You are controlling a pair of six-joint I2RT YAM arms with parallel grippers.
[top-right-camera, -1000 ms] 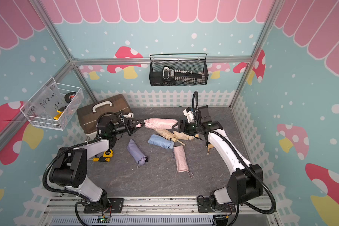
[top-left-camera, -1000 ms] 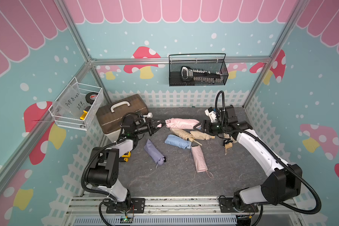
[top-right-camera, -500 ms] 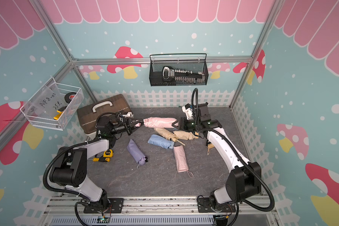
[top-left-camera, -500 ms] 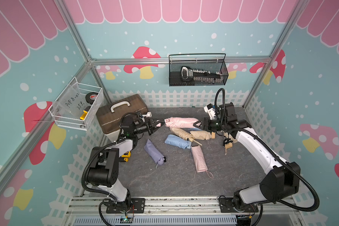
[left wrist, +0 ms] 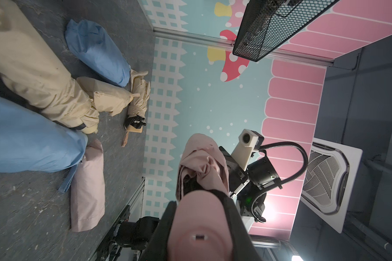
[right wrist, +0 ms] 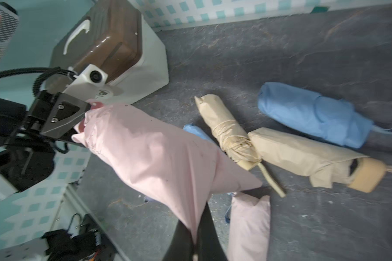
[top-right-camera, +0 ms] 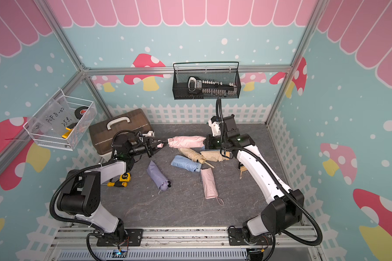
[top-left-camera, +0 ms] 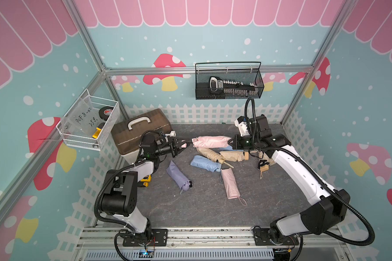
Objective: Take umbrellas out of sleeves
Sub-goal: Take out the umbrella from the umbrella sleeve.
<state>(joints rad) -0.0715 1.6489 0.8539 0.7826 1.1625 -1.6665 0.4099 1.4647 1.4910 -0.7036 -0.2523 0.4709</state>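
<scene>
I have the left gripper (top-left-camera: 186, 144) clamped narrow on the stubby handle end of the pink umbrella (left wrist: 198, 226). The right gripper (top-left-camera: 231, 144) is pinched fully together on the closed tip of its pink sleeve (top-left-camera: 209, 141). The right wrist view shows that fabric drawn into a point between the fingers (right wrist: 207, 235).

The bundle hangs above the grey mat (top-left-camera: 190, 210) toward 12 o'clock of its centre. It lies along the 9-to-3 line, with the handle at 9 and the sleeve tip at 3. I judge the opposed grips are set so that pulling apart along that line slides the sleeve off. Holding it raised keeps it from dragging on the pile below.

That pile sits just toward 6 o'clock of the bundle:
- 2 beige umbrellas (top-left-camera: 209, 154), which touch each other.
- A blue one (top-left-camera: 205, 163).
- A second pink one (top-left-camera: 230, 186).
- A lilac one (top-left-camera: 178, 178) toward 8 o'clock.

Several of these look sleeved, so I reckon most of the job remains.

In the white wire basket (top-left-camera: 88, 126) at 10 o'clock, a clear sheet has handwriting on it. I read "PCF 8-0" plus another character, and "25" beneath. I cannot read the badge on the yellow tape measure (top-right-camera: 125, 177). The tool label in the black mesh basket (top-left-camera: 229, 82) at 12 o'clock is also too small to read.
</scene>
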